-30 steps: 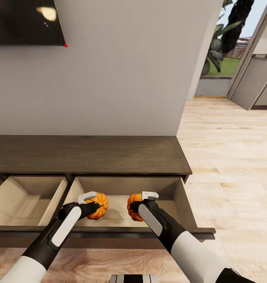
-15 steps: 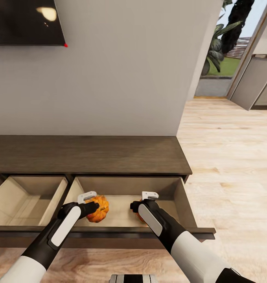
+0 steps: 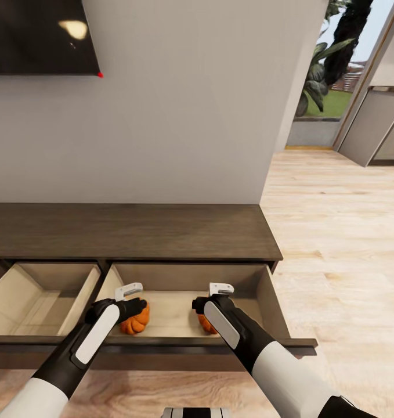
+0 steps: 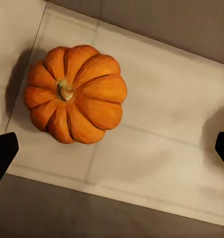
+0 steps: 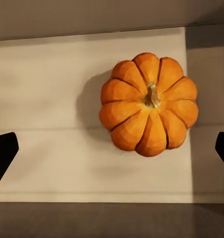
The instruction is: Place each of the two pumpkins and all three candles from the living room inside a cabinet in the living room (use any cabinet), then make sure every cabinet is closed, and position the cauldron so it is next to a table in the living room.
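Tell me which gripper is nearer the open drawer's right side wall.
Right. The right gripper hangs over the right-hand pumpkin, nearer the drawer's right wall. The left gripper hangs over the other pumpkin, by the drawer's left wall.

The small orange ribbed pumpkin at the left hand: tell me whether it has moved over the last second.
Yes. The left orange ribbed pumpkin has dropped from the left hand onto the floor of the open dark wooden cabinet; the hand is open.
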Available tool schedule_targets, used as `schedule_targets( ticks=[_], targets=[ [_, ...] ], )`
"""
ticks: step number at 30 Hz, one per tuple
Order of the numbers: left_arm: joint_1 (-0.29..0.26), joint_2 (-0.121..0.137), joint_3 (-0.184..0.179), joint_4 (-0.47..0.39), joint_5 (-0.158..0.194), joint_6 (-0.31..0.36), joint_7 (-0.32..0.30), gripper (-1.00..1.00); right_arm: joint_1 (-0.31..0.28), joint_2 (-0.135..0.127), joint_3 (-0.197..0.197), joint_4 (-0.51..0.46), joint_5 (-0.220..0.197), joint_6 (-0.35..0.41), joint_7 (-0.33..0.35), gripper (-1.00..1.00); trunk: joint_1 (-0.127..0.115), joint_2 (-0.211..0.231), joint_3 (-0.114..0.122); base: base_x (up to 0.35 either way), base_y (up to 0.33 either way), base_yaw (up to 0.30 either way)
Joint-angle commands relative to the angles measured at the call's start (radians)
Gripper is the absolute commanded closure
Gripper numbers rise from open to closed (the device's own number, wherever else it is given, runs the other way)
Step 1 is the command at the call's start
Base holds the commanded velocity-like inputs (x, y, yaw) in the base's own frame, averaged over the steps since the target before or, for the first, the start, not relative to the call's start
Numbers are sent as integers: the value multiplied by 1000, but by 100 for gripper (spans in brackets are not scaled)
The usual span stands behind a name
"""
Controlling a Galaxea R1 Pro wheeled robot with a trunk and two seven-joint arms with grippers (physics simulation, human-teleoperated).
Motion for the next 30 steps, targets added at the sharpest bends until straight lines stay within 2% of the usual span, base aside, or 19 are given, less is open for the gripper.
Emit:
schedule_targets(
  ticks=[1, 30],
  targets=[
    [-1, 2, -4, -1, 15, 2, 10, -100, -1, 0, 2, 0, -6, 2, -8, -100, -1, 0, 3, 0, 0, 0],
    [-1, 4, -6, -1, 23, 6, 11, -100, -1, 0, 2, -1, -8, 1, -8, -100, -14, 7, 115, -29, 0, 0]
  ],
)
